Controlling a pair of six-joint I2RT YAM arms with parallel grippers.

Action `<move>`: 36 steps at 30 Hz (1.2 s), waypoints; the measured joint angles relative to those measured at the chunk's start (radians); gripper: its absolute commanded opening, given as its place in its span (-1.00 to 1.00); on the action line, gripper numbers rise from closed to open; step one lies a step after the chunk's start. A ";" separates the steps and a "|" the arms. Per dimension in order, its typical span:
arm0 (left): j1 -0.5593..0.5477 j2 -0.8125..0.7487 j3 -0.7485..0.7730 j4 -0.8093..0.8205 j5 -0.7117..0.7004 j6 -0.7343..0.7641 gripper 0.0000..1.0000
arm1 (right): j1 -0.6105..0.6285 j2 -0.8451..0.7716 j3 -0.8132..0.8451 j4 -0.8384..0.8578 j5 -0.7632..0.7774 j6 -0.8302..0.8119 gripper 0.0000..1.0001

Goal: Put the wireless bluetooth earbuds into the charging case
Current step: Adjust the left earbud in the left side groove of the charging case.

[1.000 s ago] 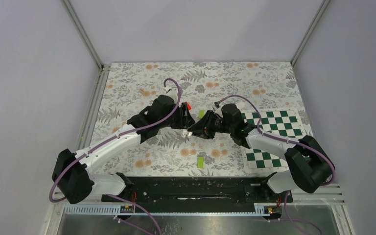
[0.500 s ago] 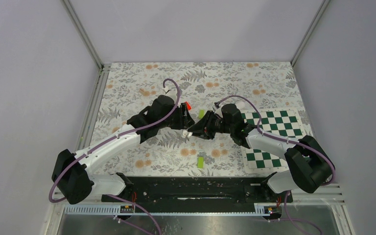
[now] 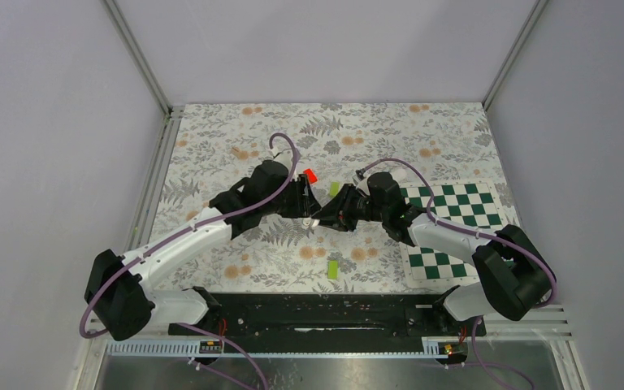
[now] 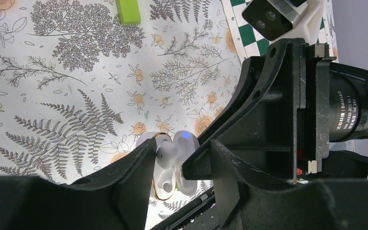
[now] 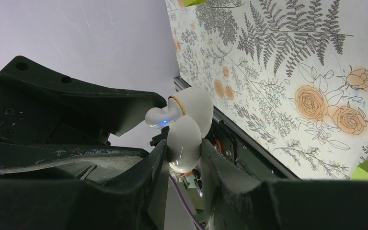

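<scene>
Overhead: both arms meet mid-table over the floral mat (image 3: 390, 130), the left gripper (image 3: 309, 213) and right gripper (image 3: 322, 218) tip to tip, a red block (image 3: 310, 175) and a green block (image 3: 334, 188) just beyond them.

Left wrist: its jaws sit part open around a white earbud (image 4: 164, 153) right against the open charging case (image 4: 186, 141).

Right wrist: the fingers are clamped on the case's lower shell, off the table, with the lid standing open. The earbud's blue-lit stem touches the case's rim.
</scene>
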 measured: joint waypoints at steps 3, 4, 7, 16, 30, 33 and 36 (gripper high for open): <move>0.000 -0.007 -0.005 -0.004 -0.001 -0.002 -0.10 | 0.000 0.000 0.003 -0.003 0.000 0.000 -1.00; 0.000 -0.009 -0.006 -0.004 -0.003 -0.002 -0.10 | 0.000 0.000 0.004 -0.005 0.000 0.000 -1.00; 0.000 -0.014 -0.006 -0.008 -0.010 -0.002 -0.08 | 0.000 0.000 0.006 -0.005 0.000 0.000 -1.00; 0.000 -0.050 0.002 -0.109 -0.069 0.010 0.13 | 0.000 0.000 0.006 0.000 0.000 0.000 -1.00; 0.000 -0.074 0.034 -0.101 -0.101 -0.020 -0.01 | 0.000 0.000 0.009 0.011 0.000 0.000 -1.00; 0.000 -0.060 0.040 -0.084 -0.086 -0.029 -0.04 | 0.000 0.000 0.009 0.011 0.000 0.000 -1.00; 0.000 -0.040 0.041 -0.077 -0.068 -0.036 -0.08 | 0.000 0.000 0.009 0.011 0.000 0.000 -1.00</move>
